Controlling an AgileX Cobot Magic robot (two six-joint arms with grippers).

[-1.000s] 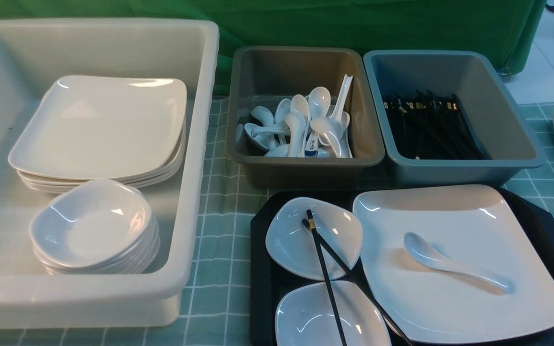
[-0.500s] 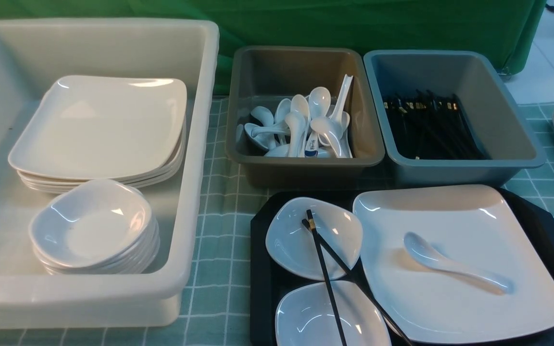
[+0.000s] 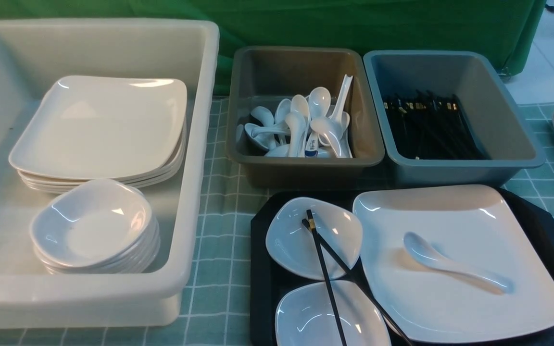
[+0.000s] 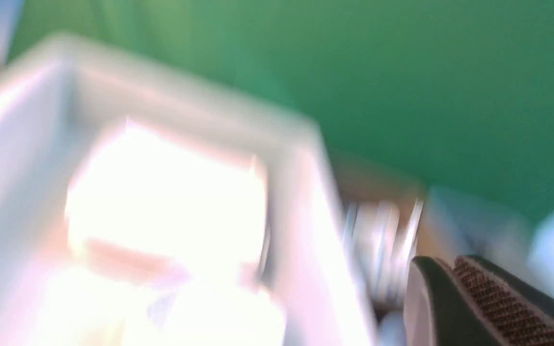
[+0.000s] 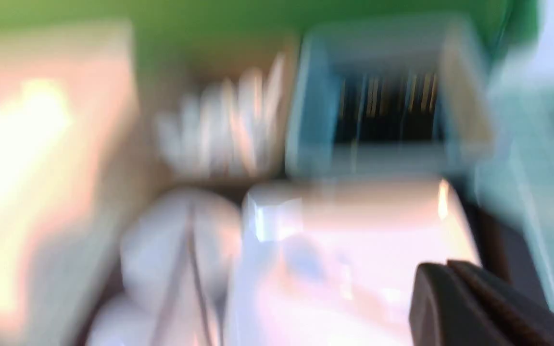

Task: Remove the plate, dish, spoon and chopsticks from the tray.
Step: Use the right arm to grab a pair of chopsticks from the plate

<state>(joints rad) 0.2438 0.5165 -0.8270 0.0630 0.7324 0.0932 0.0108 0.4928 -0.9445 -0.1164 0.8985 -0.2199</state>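
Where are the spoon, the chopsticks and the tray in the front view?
spoon (image 3: pixel 455 265): front view, middle of its handle.
chopsticks (image 3: pixel 315 235): front view, where the two sticks cross.
tray (image 3: pixel 260 288): front view, bare left edge.

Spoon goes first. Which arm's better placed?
Right, likely: the spoon lies on the plate, on the right half of the tray, that arm's side. Neither arm shows in the front view.

A: What colours are before you?
B: I see a black tray (image 3: pixel 260 288), a glossy white plate (image 3: pixel 431 211) and spoon (image 3: pixel 450 265), and black chopsticks (image 3: pixel 324 269) with a gold band.
A: And the cloth?
B: Pale green tablecloth (image 3: pixel 214 283) with a white grid; the backdrop (image 3: pixel 354 24) is plain green.
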